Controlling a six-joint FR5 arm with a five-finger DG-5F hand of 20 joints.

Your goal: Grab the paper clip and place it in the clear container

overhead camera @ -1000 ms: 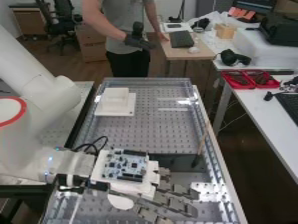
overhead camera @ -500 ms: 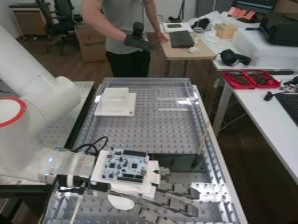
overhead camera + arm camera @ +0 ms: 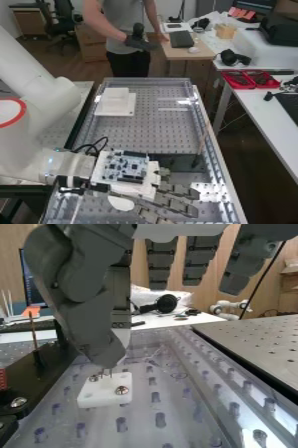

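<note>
Looks like pre-grasp, with hand [image 3: 169, 201] near six o'clock, fingers well open, gripping nothing apparent. Probably has paper clip [image 3: 104, 372] on white block [image 3: 101, 397], by thumb tip. Needs careful pinch next.

The rounded white arm [image 3: 41, 95] bears a red ring [image 3: 24, 109] and small blue lights [image 3: 50, 160]. The hand [image 3: 178, 191] has blocky dark grey fingers, a white housing [image 3: 146, 186], a blue circuit board [image 3: 126, 166] and black cables [image 3: 101, 142].

Place: robotics lab
Robot arm [image 3: 48, 97]: standing at left
Perforated bench [image 3: 136, 131]: stretching up the middle
Circuit board [image 3: 126, 166]: sitting lower centre
Office chair [image 3: 61, 27]: standing upper left
</note>
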